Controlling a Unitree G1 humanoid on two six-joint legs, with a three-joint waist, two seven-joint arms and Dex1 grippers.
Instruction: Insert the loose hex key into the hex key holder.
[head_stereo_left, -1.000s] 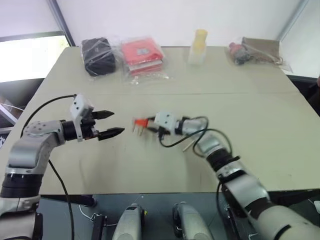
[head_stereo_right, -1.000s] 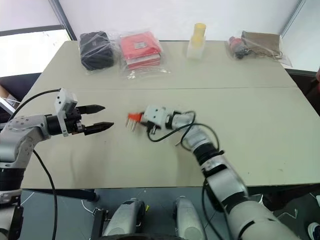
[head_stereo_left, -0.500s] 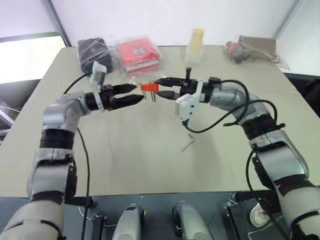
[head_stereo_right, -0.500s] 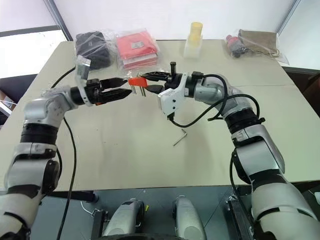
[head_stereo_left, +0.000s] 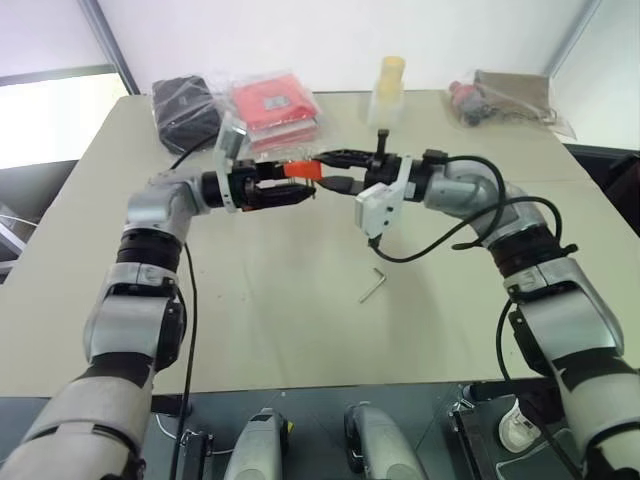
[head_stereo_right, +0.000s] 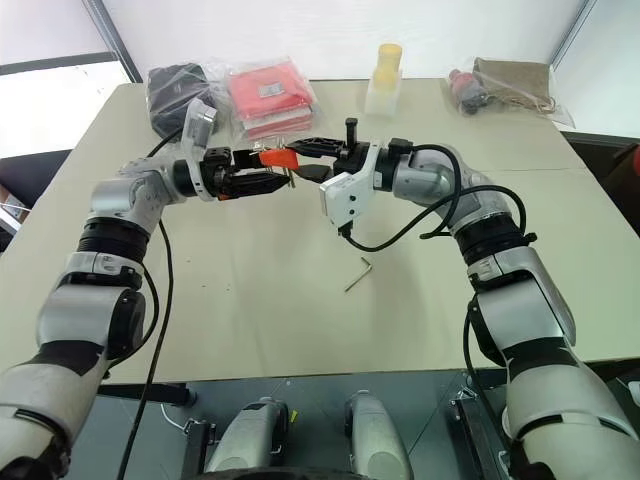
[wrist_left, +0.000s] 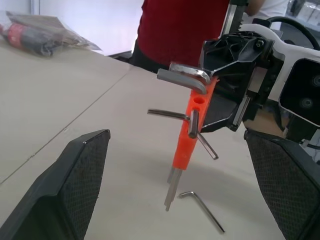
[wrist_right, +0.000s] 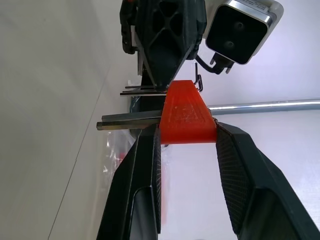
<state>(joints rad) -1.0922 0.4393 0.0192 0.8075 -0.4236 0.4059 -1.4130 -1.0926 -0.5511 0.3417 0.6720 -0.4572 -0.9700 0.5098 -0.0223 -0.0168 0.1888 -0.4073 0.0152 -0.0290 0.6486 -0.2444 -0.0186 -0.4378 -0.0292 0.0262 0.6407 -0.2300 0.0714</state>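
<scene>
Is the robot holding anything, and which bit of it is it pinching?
The right gripper pinches the small orange plastic hex key holder by its flat end. The left gripper holds nothing.

Holder (head_stereo_right: 280, 157) mid-air between left tool (head_stereo_right: 262, 170) and right tool (head_stereo_right: 305, 160). Loose key (head_stereo_right: 358, 273) on bench (head_stereo_right: 250, 300) below, nearer the front edge. Packets (head_stereo_right: 268, 95) behind.
</scene>
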